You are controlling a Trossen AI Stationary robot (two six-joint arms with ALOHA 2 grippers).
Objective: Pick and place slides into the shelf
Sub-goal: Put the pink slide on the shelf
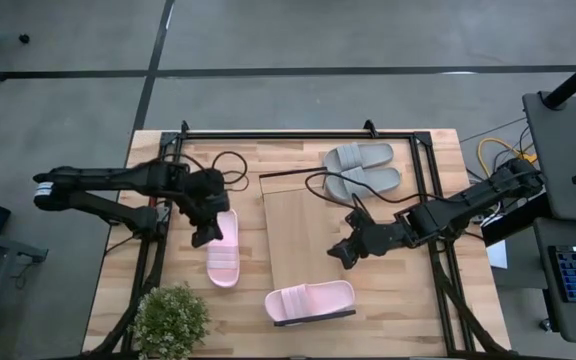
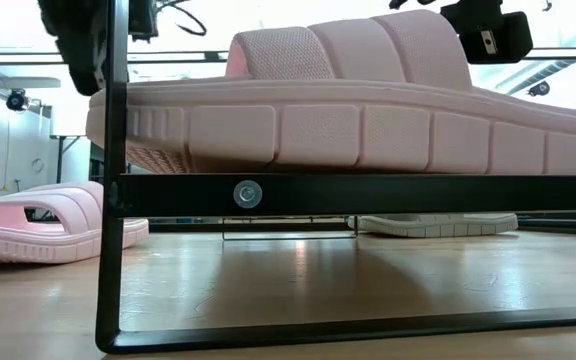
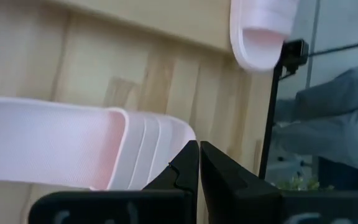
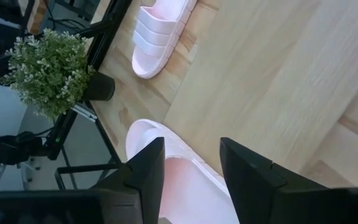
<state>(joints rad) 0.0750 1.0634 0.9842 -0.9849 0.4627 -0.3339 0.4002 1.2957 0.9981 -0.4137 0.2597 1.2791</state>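
Observation:
The shelf [image 1: 303, 235] is a light-wood board lying in the middle of the table. One pink slide [image 1: 311, 302] [image 2: 298, 110] lies sole down across the shelf's near end. The other pink slide [image 1: 225, 248] [image 3: 73, 143] lies sole down on the table, left of the shelf. The grey pair [image 1: 363, 167] lies side by side at the shelf's far end. My left gripper [image 1: 205, 235] [image 3: 199, 158] is shut and hangs above the left pink slide's far end. My right gripper [image 1: 343, 250] [image 4: 191, 165] is open above the shelf, just beyond the near pink slide [image 4: 179, 180].
A potted plant [image 1: 171, 320] [image 4: 48, 68] stands at the table's near left corner. Black frame rails [image 1: 438, 230] run along the table's sides and far edge. A cable loops over the shelf's far right corner. Bare board lies between the grey pair and the near pink slide.

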